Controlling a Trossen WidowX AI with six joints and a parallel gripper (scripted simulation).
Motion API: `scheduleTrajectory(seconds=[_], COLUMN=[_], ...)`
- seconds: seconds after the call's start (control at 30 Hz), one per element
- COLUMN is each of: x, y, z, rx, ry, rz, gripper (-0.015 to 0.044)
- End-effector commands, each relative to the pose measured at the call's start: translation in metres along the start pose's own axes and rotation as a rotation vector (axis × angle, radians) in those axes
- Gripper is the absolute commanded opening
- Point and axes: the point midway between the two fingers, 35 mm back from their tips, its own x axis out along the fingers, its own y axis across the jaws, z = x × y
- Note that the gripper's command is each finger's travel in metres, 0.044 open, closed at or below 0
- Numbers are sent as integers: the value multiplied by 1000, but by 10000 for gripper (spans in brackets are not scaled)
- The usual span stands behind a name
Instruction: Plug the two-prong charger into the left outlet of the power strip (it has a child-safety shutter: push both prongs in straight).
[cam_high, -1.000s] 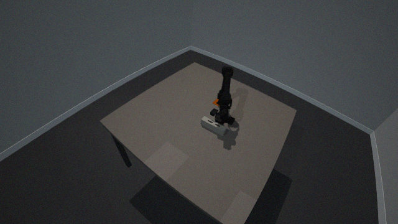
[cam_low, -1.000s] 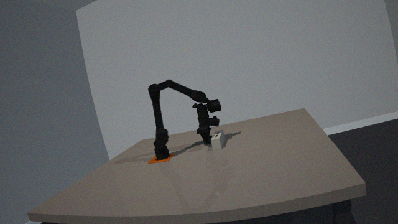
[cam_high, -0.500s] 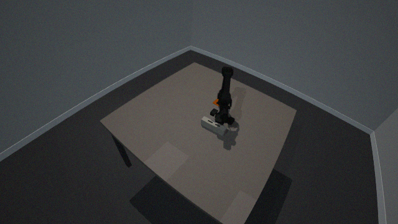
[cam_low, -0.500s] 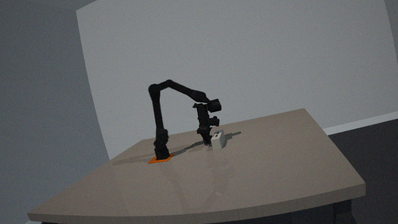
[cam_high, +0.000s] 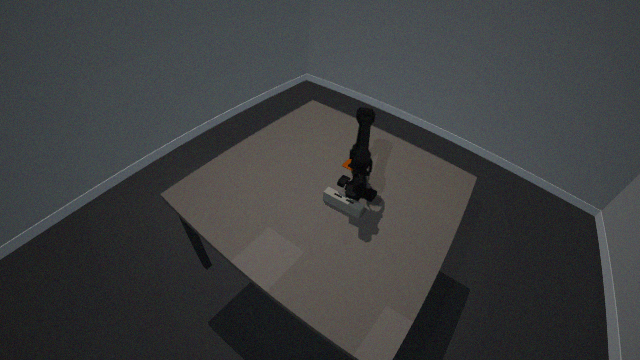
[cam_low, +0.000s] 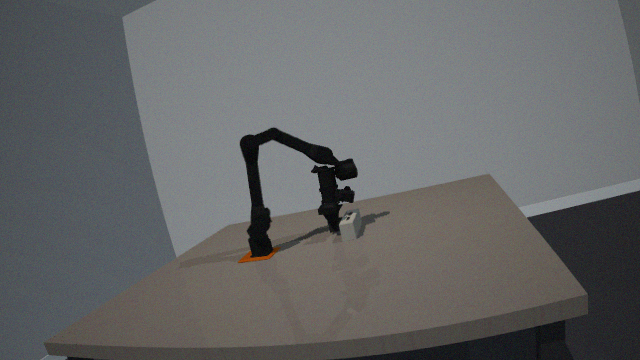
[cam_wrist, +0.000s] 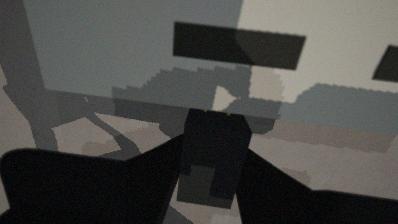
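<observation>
The power strip (cam_high: 341, 203) (cam_low: 349, 228) (cam_wrist: 125, 45) is a pale block on the table, with dark outlet recesses in its top. In the wrist view one recess (cam_wrist: 215, 42) lies above the charger and another (cam_wrist: 389, 65) is cut by the right edge. My gripper (cam_low: 334, 230) (cam_wrist: 209, 144) points down beside the strip and is shut on the black charger (cam_wrist: 217, 135). Only two tiny yellow spots of its prongs show, at the charger's far edge, by the strip's near edge. The prongs are not in a recess. Whether the charger touches the strip cannot be told.
The brown table (cam_high: 240, 200) (cam_low: 450, 260) carries the arm, whose base stands on an orange plate (cam_high: 346, 164) (cam_low: 257, 258). The arm's dark shadow falls across the strip and the table beside it. Grey walls stand beyond the table.
</observation>
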Motion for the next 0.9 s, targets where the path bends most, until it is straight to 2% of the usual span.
scheduleTrajectory(seconds=[0.0, 0.87], x=[1, 0], y=[0, 0], z=[2, 12], rx=[-5, -5], ry=[4, 3], rz=[-2, -2], gripper=[0, 0])
